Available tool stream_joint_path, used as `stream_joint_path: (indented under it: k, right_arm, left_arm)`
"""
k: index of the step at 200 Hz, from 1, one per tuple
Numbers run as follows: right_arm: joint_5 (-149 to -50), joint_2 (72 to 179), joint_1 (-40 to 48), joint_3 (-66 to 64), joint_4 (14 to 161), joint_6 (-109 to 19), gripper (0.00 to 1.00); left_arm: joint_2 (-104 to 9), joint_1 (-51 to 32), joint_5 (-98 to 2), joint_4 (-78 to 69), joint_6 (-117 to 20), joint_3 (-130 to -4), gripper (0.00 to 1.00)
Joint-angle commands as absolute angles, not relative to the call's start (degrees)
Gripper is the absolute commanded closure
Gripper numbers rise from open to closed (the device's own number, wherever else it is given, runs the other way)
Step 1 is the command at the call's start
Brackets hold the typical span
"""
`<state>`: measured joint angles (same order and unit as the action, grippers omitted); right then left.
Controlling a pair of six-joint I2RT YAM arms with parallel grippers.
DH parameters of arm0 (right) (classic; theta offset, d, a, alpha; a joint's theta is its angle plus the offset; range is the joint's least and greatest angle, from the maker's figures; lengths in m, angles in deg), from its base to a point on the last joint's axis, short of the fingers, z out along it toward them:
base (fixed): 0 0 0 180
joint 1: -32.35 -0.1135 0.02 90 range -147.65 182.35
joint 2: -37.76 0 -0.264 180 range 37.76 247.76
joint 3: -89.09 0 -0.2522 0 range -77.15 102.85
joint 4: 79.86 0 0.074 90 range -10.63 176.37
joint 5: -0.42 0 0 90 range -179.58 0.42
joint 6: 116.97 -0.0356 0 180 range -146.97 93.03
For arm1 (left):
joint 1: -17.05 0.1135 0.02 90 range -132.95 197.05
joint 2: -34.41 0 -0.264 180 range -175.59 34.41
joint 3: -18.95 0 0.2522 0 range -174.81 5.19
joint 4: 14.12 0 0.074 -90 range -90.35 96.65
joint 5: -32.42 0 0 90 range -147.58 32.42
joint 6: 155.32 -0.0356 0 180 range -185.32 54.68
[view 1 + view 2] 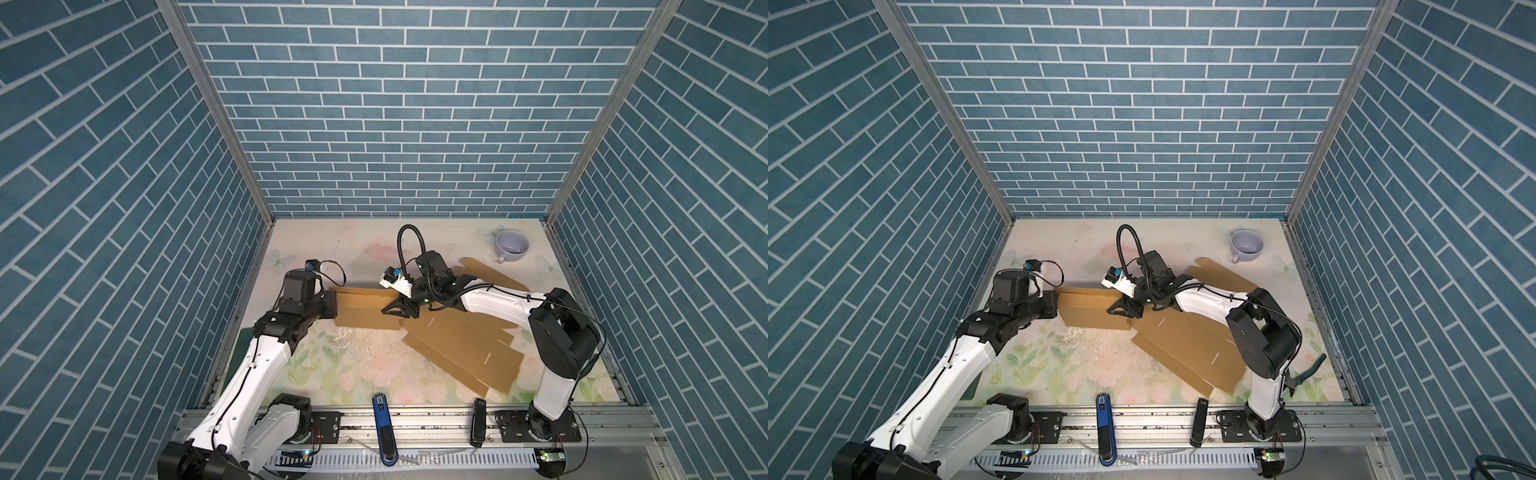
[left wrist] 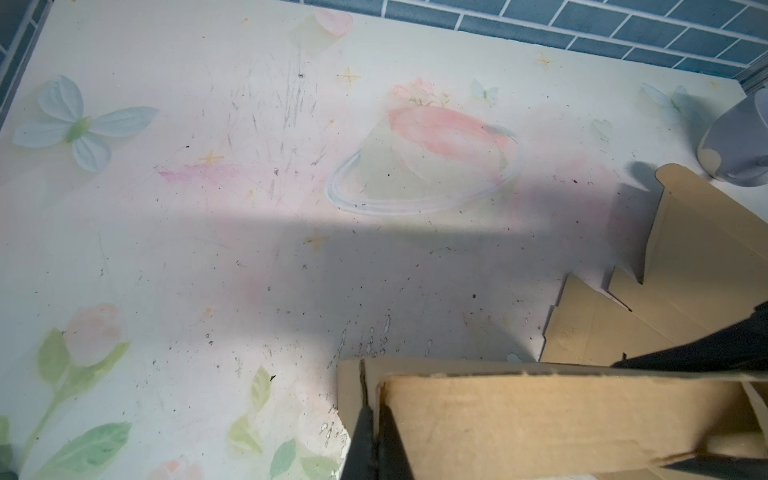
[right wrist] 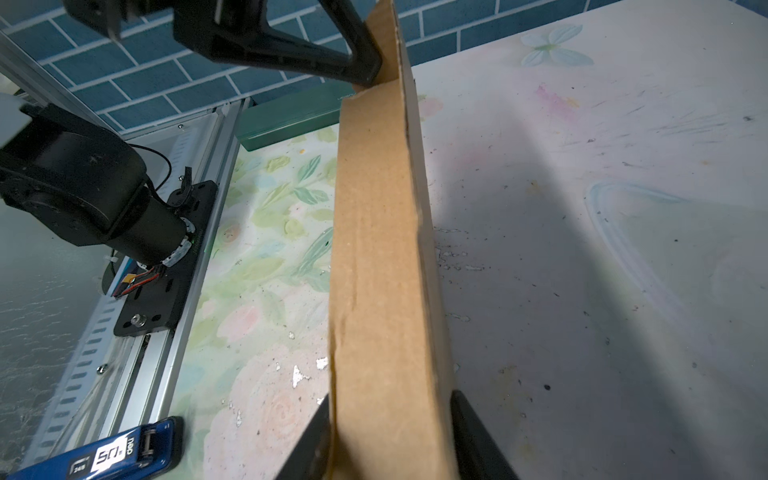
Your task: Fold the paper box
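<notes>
L pincer [image 2: 371, 415] is pressed tight on one end of the stood-up side wall [image 1: 365, 305] of the brown paper box [image 1: 459, 353], & R pincer [image 3: 390, 419] pinches the same wall near its other end, a finger on each side; the rest of the box lies flat on the flowery desk [image 1: 332, 365], mid to right. I think the step is folding this wall up, an early step, so next they need to press the crease firm & hold it straight. Blue stapler [image 3: 104, 455] at the front says "deli"; its no. is too blurry.
</notes>
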<state>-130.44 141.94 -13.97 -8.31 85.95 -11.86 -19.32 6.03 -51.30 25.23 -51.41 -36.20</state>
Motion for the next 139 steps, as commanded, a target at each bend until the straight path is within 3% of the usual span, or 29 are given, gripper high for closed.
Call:
stream_joint_path:
  k: [1, 31, 139]
  right_arm:
    - [-131.9, 142.9, -13.8, -5.0, 87.3, -10.2, 0.86]
    - [-131.9, 143.3, -13.7, -4.5, 86.7, -10.3, 0.82]
    - [-129.7, 139.4, -13.7, -6.4, 85.2, -10.6, 0.49]
  left_arm:
    - [-17.7, 5.4, -52.1, 24.5, -49.9, -33.8, 0.99]
    - [-17.3, 5.3, -53.2, 23.9, -49.2, -32.2, 1.00]
    - [-15.5, 5.3, -55.8, 22.9, -47.9, -29.3, 1.00]
